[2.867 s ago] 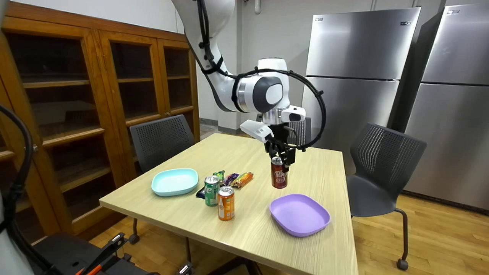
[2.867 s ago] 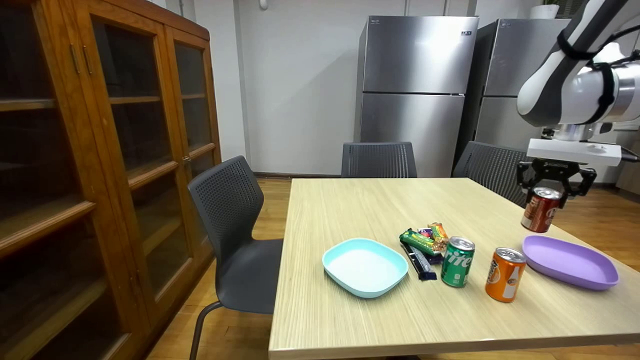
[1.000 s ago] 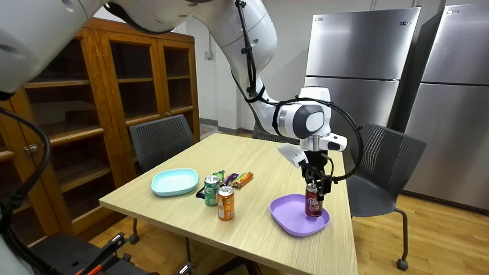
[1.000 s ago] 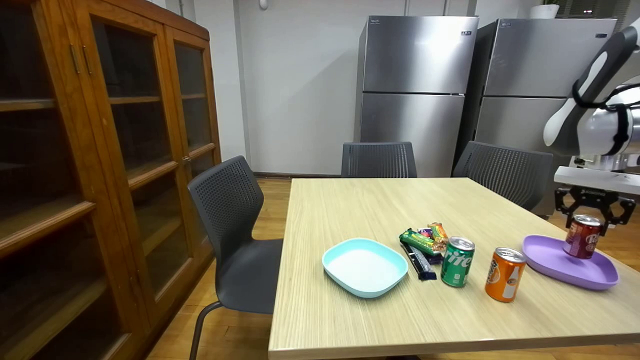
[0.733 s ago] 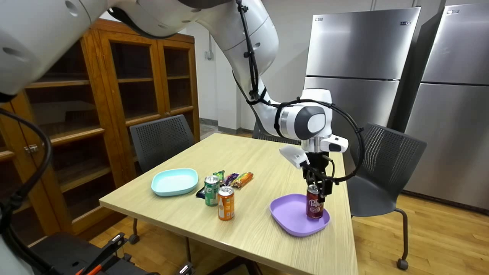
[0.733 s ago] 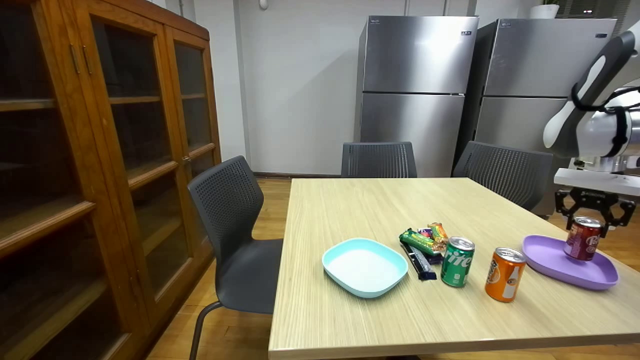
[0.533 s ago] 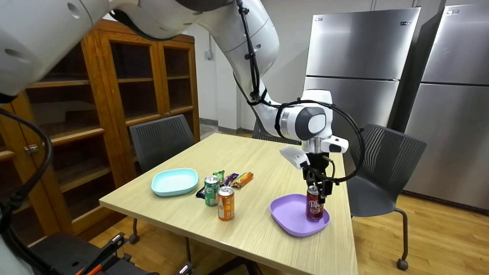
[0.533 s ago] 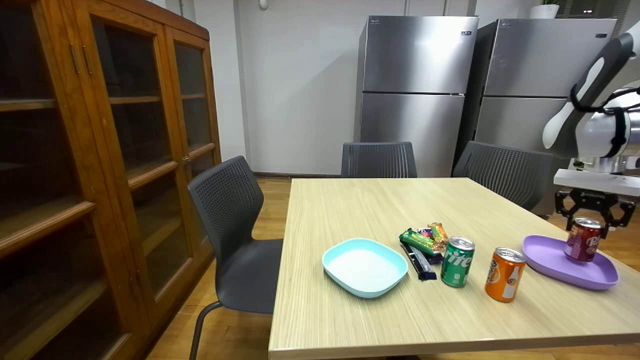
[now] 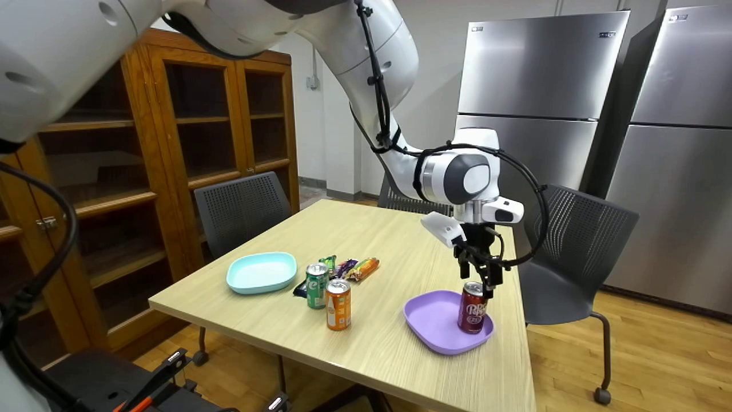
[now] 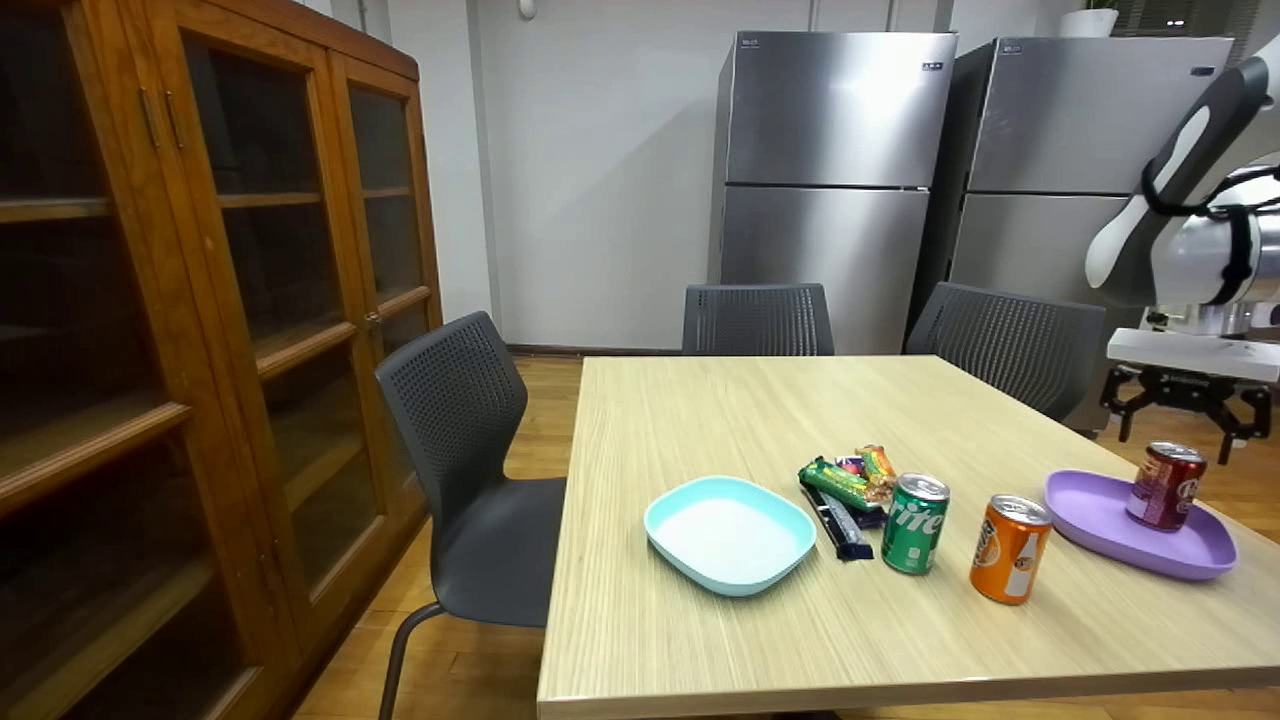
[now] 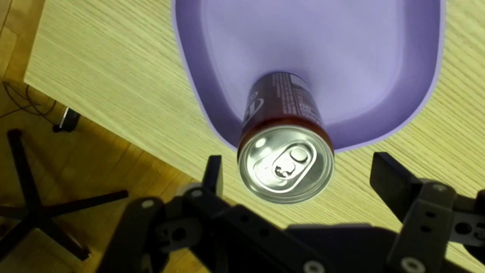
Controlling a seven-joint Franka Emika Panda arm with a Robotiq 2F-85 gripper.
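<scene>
A dark red soda can (image 9: pixel 472 315) stands upright on the purple plate (image 9: pixel 432 320), towards one end of it. The can (image 10: pixel 1164 490) and plate (image 10: pixel 1095 515) show in both exterior views. My gripper (image 10: pixel 1175 447) is just above the can, with its fingers spread on either side of the lid. In the wrist view the gripper (image 11: pixel 297 167) is open, with a gap between each finger and the can (image 11: pixel 282 98). It holds nothing. The purple plate (image 11: pixel 360 45) lies under the can, near the table's corner.
An orange can (image 10: pixel 1010 555) and a green can (image 10: pixel 915 530) stand on the table (image 10: pixel 720 420). Several wrapped snack bars (image 10: pixel 838 485) lie behind them. A teal plate (image 10: pixel 730 540) is beyond. Grey chairs (image 9: pixel 572 257) surround the table; a wooden cabinet (image 9: pixel 211 114) is by the wall.
My gripper carried the red can over to the purple plate and lowered it there. Since half a second ago, its fingers have opened and it has risen slightly off the can.
</scene>
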